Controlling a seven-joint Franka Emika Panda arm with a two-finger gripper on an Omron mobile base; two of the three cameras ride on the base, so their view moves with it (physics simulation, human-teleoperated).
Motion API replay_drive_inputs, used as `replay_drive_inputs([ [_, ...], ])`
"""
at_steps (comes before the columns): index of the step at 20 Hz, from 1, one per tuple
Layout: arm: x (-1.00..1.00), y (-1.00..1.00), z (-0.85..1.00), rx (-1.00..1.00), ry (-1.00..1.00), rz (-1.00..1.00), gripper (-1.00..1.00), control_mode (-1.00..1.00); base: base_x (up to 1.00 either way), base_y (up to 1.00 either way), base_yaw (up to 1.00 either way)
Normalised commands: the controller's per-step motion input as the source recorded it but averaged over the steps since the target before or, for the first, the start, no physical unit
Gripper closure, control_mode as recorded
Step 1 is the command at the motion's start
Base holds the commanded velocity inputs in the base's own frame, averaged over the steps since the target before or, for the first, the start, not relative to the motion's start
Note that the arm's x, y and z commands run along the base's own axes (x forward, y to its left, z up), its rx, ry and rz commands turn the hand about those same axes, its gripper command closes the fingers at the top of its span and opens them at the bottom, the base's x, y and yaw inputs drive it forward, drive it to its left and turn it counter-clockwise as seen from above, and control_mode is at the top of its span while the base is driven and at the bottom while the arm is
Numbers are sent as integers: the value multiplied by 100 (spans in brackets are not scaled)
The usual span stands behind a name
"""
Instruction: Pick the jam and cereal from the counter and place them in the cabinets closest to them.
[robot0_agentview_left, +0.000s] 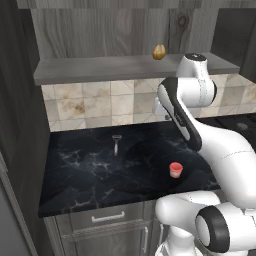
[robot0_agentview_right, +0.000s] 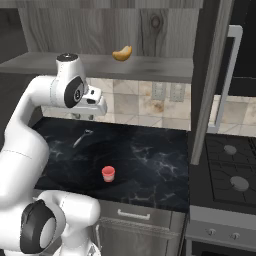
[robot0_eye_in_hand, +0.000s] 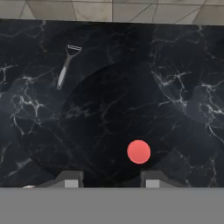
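Above the black tabletop (robot0_agentview_left: 95, 170) hangs an open cabinet (robot0_agentview_left: 100, 70), a golden crescent-shaped thing (robot0_agentview_left: 159, 51) on its shelf. The arm is raised high, jaws (robot0_eye_in_hand: 109, 179) apart and empty, looking straight down. Jam (robot0_eye_in_hand: 139, 152) stands near the front edge, a peeler (robot0_eye_in_hand: 65, 70) well apart behind. I'd say the approach is in hand: next, descend and centre over the jar.

Jam (robot0_agentview_left: 175, 169) upright on black counter (robot0_agentview_left: 90, 175), near front edge.
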Motion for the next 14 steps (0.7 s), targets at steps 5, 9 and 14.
replay_drive_inputs([
  [5,-1,-10,-6,0,1,0,-100,-100,0,0,0],
  [9,-4,-13,-8,0,2,0,-100,-100,0,0,0],
  [14,-1,-2,0,0,0,0,-100,-100,0,0,0],
])
